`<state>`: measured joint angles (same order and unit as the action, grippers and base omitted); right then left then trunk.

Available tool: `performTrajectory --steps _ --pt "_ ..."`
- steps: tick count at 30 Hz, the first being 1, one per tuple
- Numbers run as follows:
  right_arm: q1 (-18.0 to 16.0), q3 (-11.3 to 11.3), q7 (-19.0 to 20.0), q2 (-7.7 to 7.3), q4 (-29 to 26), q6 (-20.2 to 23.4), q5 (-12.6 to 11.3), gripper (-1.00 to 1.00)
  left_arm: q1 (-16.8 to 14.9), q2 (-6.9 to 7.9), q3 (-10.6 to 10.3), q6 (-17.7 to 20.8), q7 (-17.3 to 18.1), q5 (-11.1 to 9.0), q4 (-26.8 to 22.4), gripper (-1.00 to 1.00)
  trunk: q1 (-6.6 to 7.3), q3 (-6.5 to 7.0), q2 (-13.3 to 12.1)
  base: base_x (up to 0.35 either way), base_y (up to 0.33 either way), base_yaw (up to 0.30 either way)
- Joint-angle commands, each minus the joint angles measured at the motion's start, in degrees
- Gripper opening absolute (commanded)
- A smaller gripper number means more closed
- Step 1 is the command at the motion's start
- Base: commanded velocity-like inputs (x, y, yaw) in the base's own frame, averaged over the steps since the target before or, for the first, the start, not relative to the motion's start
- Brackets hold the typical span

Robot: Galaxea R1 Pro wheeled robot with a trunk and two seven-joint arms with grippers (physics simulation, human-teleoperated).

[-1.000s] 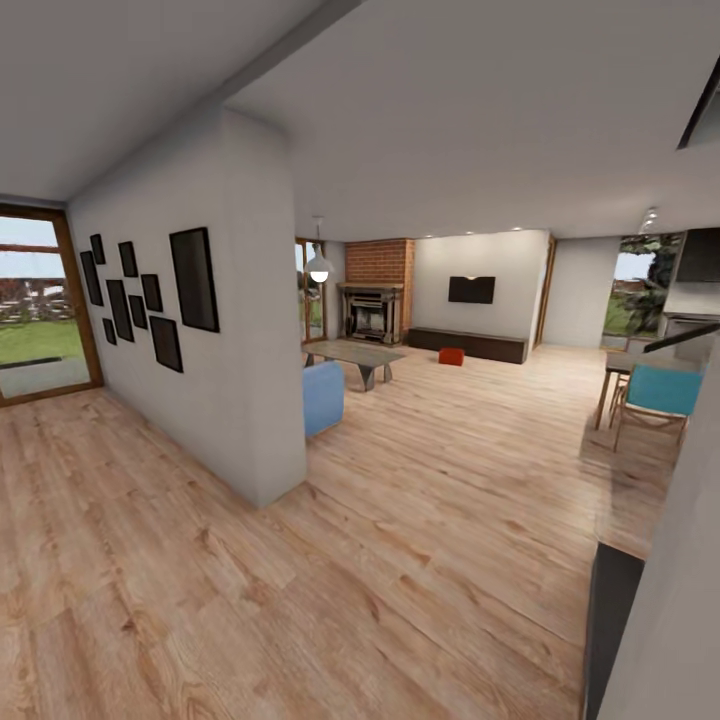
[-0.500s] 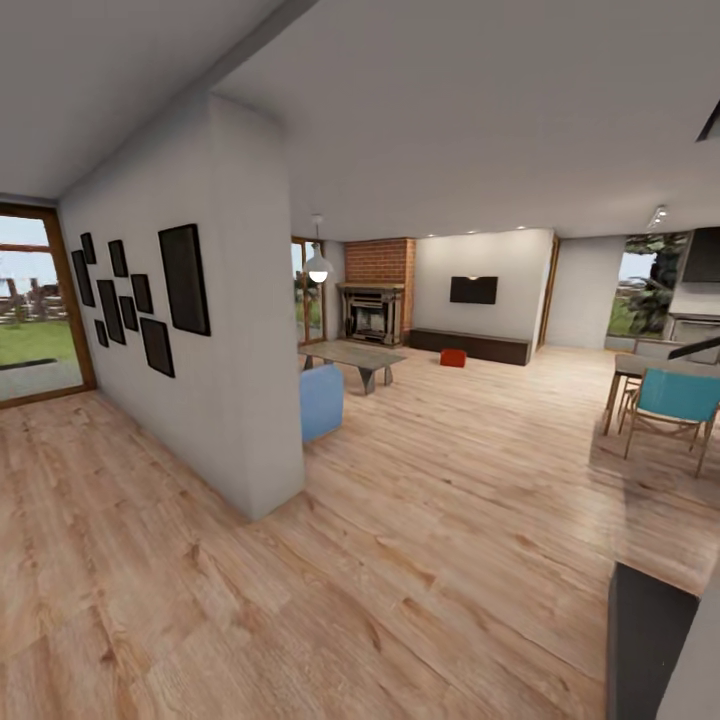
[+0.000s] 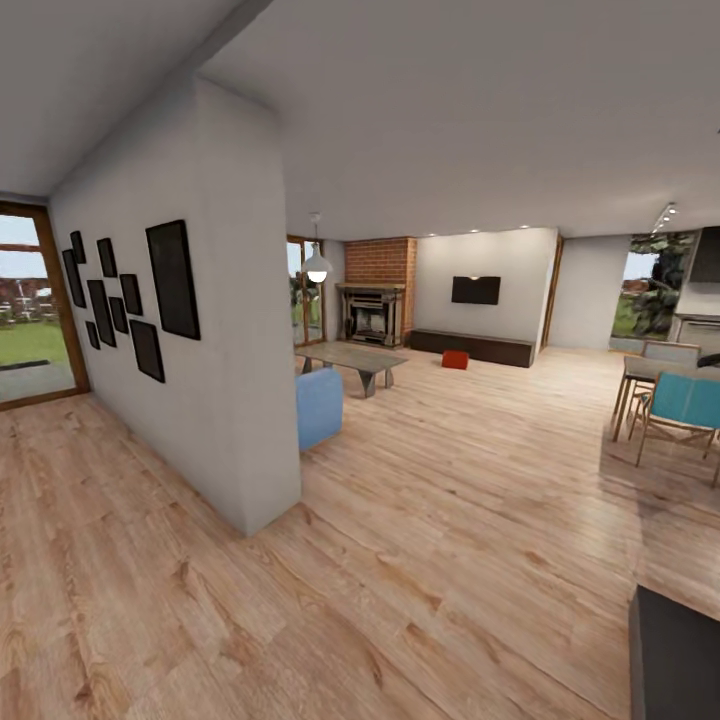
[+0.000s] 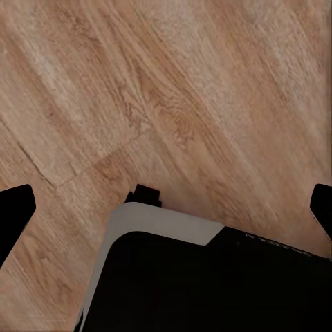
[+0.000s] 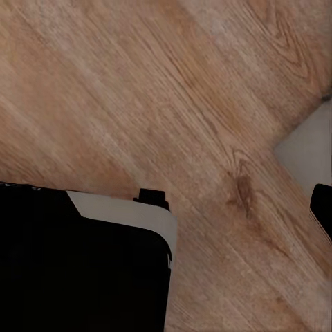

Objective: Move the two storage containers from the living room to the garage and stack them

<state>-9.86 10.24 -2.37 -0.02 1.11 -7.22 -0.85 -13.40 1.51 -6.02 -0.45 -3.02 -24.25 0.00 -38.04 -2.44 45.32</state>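
Head view: one storage container (image 3: 455,359) is seen far off by the bench (image 3: 470,346); contents cannot be told. Both grippers are spread open over wood floor (image 4: 173,90).

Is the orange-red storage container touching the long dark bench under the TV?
Cannot tell. In the head view the storage container sits on the wood floor right in front of the bench, too far away to show any gap or contact.

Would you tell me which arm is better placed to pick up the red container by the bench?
Right, marginally: the container sits right of centre in the head view, by the bench. It is far across the floor, so driving closer comes first.
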Motion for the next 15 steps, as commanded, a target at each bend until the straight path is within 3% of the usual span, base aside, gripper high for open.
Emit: performTrajectory --steps 1,8,15 --pt "-0.07 0.41 -0.18 0.01 0.12 -0.24 -0.06 1.00 -0.04 -0.01 -0.49 -0.06 -0.14 -0.45 0.00 1.00 -0.04 -0.10 0.06 0.322 0.000 0.000" --pt "-0.07 0.27 -0.18 0.14 0.12 -0.25 -0.03 1.00 -0.04 0.01 -0.49 -0.08 -0.14 -0.45 0.00 1.00 -0.04 -0.10 0.06 0.322 0.000 -0.030" --pt "-0.07 0.26 -0.18 0.11 0.12 -0.25 -0.02 1.00 -0.04 0.02 -0.49 -0.08 -0.14 -0.45 0.00 1.00 -0.04 -0.10 0.06 0.323 0.000 -0.208"
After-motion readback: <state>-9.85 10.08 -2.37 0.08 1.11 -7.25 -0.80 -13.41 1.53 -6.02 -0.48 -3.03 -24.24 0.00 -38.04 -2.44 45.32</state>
